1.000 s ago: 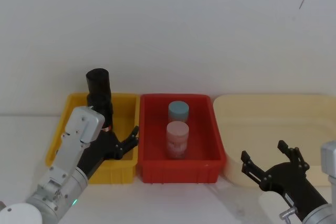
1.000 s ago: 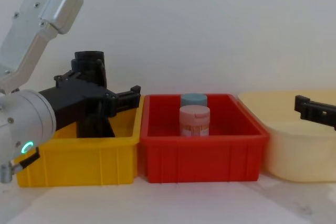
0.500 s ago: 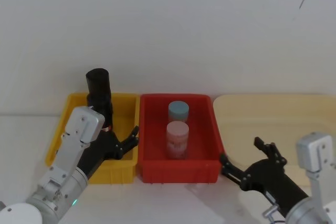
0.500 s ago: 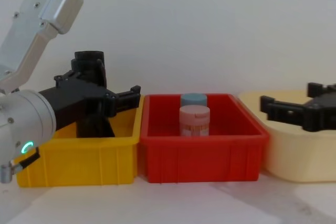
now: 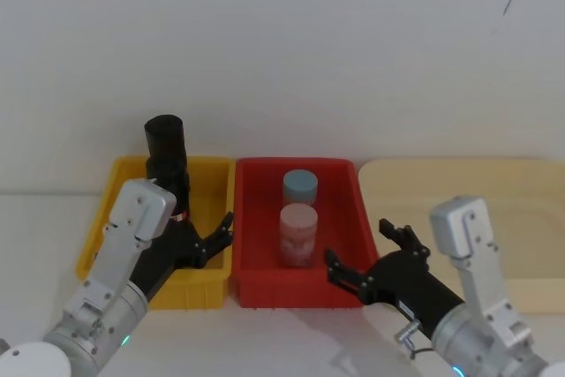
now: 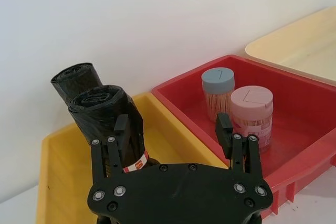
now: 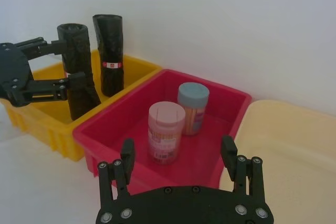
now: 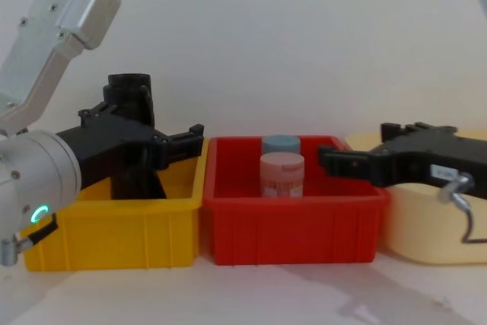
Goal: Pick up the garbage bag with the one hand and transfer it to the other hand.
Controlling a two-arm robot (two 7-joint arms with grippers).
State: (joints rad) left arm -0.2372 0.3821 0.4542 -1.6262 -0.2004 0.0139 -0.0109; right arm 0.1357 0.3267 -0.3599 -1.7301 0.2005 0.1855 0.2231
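Head view entry. Found left claw (image 6: 172,121) above yellow bin (image 5: 124,167), jaws spread wide, gripping nothing. Located bag (image 6: 102,111) standing tilted in that bin, middle part between the jaws, hard beside one finger; cannot tell contact. Noted second black roll (image 6: 76,76) just behind it, touching or nearly so. Found right claw (image 5: 356,241) open and empty, hovering over near right corner of red bin (image 5: 296,162), close to pink jar (image 5: 297,234) and blue jar (image 5: 300,186).

Judged stage: grasp not yet made, handover pending.

Hazards, as judged:
- Risk of shoving bag aside or tipping it onto second roll through off-centre closing.
- Risk of slip or unrolling under a light pinch, given glossy wrinkled plastic.
- Risk of pinching both rolls together, given closeness.
- Risk of snagging bin wall on lift.
- Risk of knocking jars with right claw on reaching across.
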